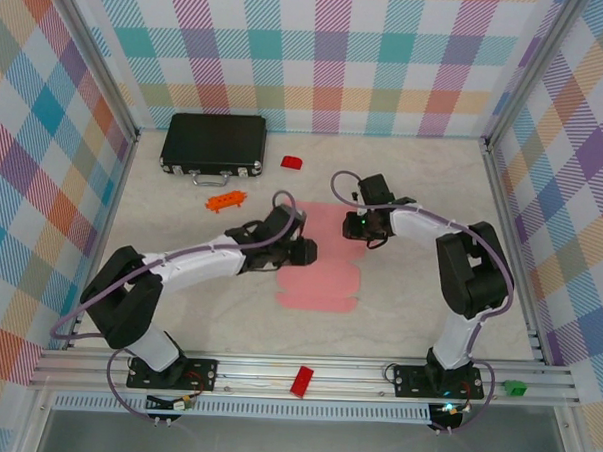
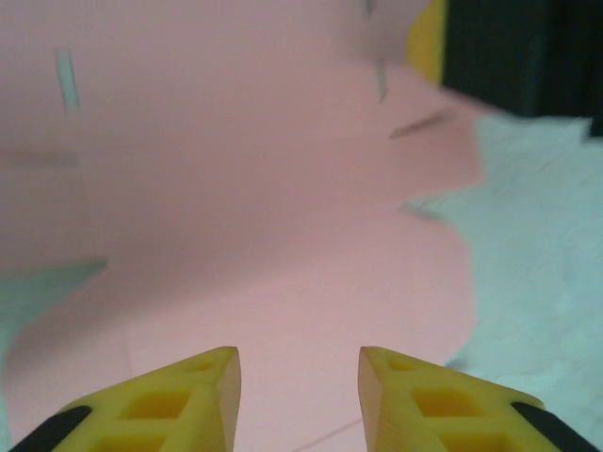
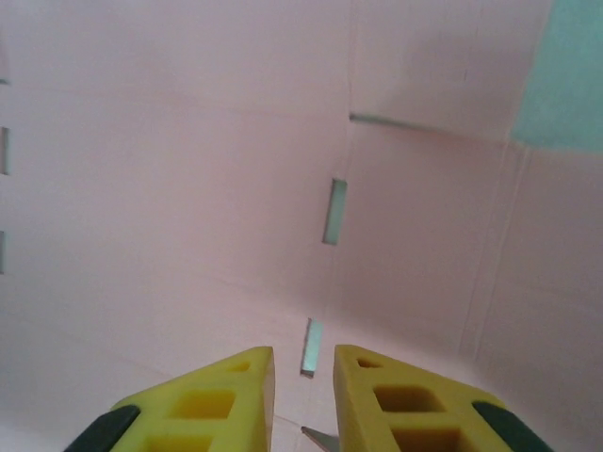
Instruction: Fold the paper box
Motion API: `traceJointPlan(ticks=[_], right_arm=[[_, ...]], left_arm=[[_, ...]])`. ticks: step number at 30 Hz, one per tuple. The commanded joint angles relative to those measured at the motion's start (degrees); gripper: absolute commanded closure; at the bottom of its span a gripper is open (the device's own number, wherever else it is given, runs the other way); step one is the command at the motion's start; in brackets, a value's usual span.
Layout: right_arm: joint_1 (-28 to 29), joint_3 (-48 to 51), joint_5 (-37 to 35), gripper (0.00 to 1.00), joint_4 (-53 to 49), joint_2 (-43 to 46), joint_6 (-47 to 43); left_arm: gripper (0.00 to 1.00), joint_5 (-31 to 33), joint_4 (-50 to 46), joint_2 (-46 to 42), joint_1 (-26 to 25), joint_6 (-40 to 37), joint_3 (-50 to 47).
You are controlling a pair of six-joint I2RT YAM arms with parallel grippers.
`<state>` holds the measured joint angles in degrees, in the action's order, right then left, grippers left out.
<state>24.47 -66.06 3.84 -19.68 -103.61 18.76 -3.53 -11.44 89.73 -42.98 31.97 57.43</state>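
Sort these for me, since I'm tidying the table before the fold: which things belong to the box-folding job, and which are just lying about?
For the job:
- paper box, a flat pink sheet between the arms

Lying about:
- black case
- red block beside it
- orange piece
- second red block on the front rail
- green piece

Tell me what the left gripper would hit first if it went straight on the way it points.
The left gripper would most likely meet the pink card sheet first: its fingers aim at the sheet's flat surface with nothing between. Depth is hard to judge from the wrist view.
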Motion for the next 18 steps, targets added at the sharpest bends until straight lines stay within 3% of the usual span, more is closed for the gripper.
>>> traceJointPlan(ticks=[1, 7, 11, 18], right_arm=[[0.3, -2.1, 2.4, 0.78, -1.1, 2.9, -1.3], [0.5, -1.1, 9.7, 0.87, 3.4, 0.6, 2.6], [0.6, -0.3, 11.8, 0.91, 5.3, -1.5, 3.9], [1.1, -0.6, 12.0, 0.92, 5.9, -5.7, 4.2]], left_arm=[[0.61, 1.0, -4.0, 0.4, 5.2, -5.3, 5.3], [0.55, -0.8, -6.1, 9.1, 13.9, -10.5, 14.5], [0.5, -2.9, -6.5, 16.4, 15.9, -14.9, 21.5], [0.45, -2.4, -8.2, 27.1, 18.4, -15.5, 31.4]])
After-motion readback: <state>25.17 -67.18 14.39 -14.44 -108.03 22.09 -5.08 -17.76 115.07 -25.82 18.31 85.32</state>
